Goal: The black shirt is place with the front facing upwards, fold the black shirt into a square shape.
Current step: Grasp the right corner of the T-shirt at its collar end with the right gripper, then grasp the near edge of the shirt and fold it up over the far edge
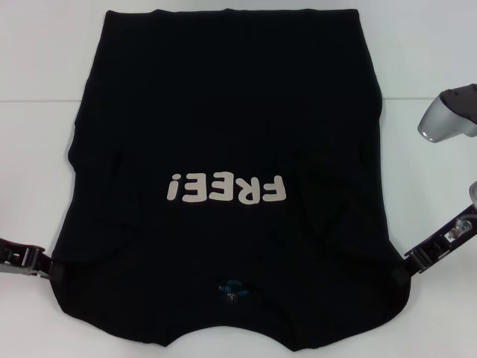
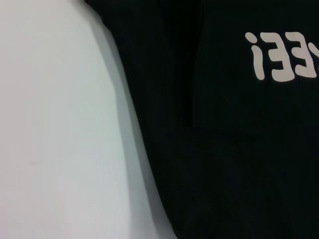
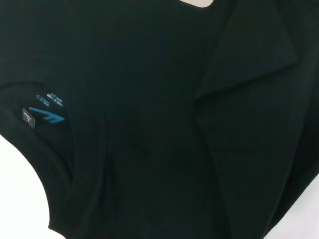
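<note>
black shirt (image 1: 223,149) lies front up on the white table (image 1: 37,112), collar end nearest me, hem end farthest. using the shirt as landmark throughout. the neck opening curves at the near edge, and the blue neck label (image 1: 232,289) sits just inside it, at the middle. in my right wrist view the label (image 3: 47,115) shows next to the curved collar edge, with white table beyond it.

my left gripper (image 1: 45,270) is at the shirt's near-left shoulder corner, fingers pinching the fabric edge there. my right gripper (image 1: 406,268) is at the near-right shoulder corner, fingers closing on the fabric. both corners look drawn outward a bit.

past the label, the cream "free!" lettering (image 1: 226,189) runs across the chest, upside down from my side. my left wrist view catches part of the lettering (image 2: 279,56) and the shirt's left edge against bare table (image 2: 55,124).

both sleeves look folded inward over the body, with creases either side of the lettering. the far hem lies mostly straight.
</note>
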You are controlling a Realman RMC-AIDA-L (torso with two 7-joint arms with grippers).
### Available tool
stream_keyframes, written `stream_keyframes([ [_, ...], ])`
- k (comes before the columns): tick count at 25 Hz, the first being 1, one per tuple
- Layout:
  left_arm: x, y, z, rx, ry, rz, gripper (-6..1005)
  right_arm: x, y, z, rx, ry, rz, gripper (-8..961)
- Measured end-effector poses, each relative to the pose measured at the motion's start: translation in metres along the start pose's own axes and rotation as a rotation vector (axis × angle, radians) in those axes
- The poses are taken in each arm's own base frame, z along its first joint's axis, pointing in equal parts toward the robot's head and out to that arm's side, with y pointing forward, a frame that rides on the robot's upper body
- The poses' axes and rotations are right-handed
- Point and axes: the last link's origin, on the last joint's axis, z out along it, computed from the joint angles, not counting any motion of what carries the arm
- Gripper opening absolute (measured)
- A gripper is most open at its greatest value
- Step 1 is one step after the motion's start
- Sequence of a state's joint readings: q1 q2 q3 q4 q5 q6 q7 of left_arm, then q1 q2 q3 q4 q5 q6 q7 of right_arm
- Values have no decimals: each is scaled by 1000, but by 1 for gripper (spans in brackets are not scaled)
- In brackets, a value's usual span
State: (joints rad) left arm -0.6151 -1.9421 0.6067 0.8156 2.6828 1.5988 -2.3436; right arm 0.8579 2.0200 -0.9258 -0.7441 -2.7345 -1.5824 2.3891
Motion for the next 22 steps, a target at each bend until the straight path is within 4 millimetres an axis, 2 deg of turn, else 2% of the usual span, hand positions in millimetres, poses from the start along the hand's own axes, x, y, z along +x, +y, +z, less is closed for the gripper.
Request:
stream_keyframes([
  [5, -4, 3, -4, -60, -22, -13, 28, 4, 0, -9, -42, 0, -5, 45],
  [9, -13, 8, -10, -154, -79, -14, 27, 17, -1, -21, -105, 33, -27, 45],
  [16, -35, 22, -12, -290, -211, 10, 27, 59, -1, -29, -229, 138, -78, 45],
  [22, -59, 33, -13, -390, -362, 27, 27, 97, 1, -15, -298, 277, -118, 45],
])
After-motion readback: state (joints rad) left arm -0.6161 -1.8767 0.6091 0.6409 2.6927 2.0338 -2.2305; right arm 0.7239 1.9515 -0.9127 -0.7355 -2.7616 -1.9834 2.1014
